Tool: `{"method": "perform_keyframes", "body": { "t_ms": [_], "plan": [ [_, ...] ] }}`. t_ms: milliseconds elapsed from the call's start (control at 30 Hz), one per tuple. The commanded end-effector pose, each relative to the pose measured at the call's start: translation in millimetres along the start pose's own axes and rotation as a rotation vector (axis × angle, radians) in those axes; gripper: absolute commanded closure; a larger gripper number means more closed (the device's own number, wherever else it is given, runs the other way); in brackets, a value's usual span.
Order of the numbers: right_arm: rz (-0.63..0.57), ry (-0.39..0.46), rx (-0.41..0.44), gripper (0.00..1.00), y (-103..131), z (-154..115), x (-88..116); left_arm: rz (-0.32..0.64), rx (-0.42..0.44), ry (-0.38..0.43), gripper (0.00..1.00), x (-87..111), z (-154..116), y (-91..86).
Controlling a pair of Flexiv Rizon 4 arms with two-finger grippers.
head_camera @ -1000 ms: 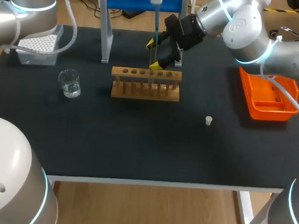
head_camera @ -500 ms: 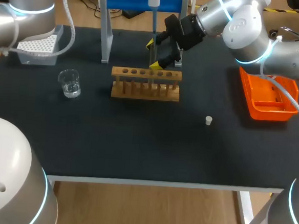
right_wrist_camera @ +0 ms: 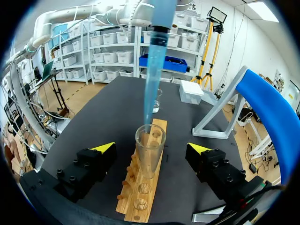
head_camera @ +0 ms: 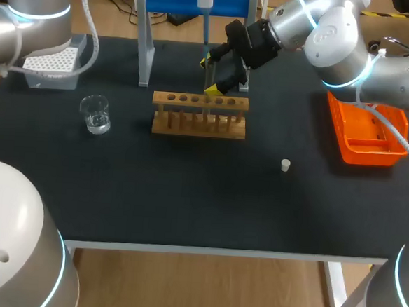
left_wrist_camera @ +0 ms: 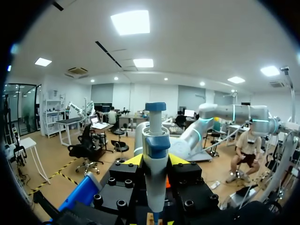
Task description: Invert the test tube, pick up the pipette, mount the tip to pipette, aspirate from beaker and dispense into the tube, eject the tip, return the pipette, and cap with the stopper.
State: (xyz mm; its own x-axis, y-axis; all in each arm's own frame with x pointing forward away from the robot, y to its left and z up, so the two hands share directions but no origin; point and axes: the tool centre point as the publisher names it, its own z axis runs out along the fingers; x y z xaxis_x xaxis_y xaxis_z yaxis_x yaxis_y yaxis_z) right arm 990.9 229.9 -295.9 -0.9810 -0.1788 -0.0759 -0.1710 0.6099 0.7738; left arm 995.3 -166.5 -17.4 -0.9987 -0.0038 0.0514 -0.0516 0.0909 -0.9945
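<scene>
A clear test tube (right_wrist_camera: 150, 149) stands mouth up in the wooden rack (right_wrist_camera: 140, 190), between the wide-apart fingers of my right gripper (right_wrist_camera: 151, 147), which is open and touches nothing. In the head view that gripper (head_camera: 211, 74) hangs over the rack (head_camera: 200, 115). My left gripper (left_wrist_camera: 155, 160) is shut on the white and blue pipette (left_wrist_camera: 154, 140). Its translucent blue tip (right_wrist_camera: 153, 70) hangs just above the tube's mouth. The beaker (head_camera: 95, 113) with a little liquid sits left of the rack. The small white stopper (head_camera: 285, 165) lies to the rack's front right.
An orange bin (head_camera: 366, 130) stands at the right edge. The grey tip box (head_camera: 53, 62) sits at the back left. The blue and white pipette stand (head_camera: 147, 44) rises behind the rack.
The pipette has shifted left and slightly down, its tip still just above the tube's mouth. My right gripper has stayed in place around the tube.
</scene>
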Motion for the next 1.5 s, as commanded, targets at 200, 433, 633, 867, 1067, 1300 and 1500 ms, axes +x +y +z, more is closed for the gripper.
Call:
{"method": "perform_keyframes", "body": {
  "t_ms": [200,433,633,867,1067,1300,1500],
  "plan": [
    [0.0,0.005,0.002,0.0,0,-1,-1,0.005,0.006,0.012,1.0,-10.0,1,-3.0],
    [0.0,0.005,0.002,0.0,0,-1,-1,0.0,-0.007,0.012,1.0,-6.4,1,-17.6],
    [0.0,0.005,0.002,0.0,0,-1,-1,0.009,-0.022,0.019,1.0,-4.4,7,-30.1],
    [0.0,0.005,0.002,0.0,0,-1,-1,0.011,-0.001,0.029,1.0,-6.6,12,-28.1],
    [0.0,0.005,0.002,0.0,0,-1,-1,-0.008,0.01,0.03,1.0,-10.1,14,-16.7],
    [0.0,0.005,0.002,0.0,0,-1,-1,-0.024,0.016,0.03,1.0,-10.9,12,-9.3],
    [0.0,0.005,0.002,0.0,0,-1,-1,-0.045,0.004,0.029,1.0,-9.7,11,-3.9]
  ]
}}
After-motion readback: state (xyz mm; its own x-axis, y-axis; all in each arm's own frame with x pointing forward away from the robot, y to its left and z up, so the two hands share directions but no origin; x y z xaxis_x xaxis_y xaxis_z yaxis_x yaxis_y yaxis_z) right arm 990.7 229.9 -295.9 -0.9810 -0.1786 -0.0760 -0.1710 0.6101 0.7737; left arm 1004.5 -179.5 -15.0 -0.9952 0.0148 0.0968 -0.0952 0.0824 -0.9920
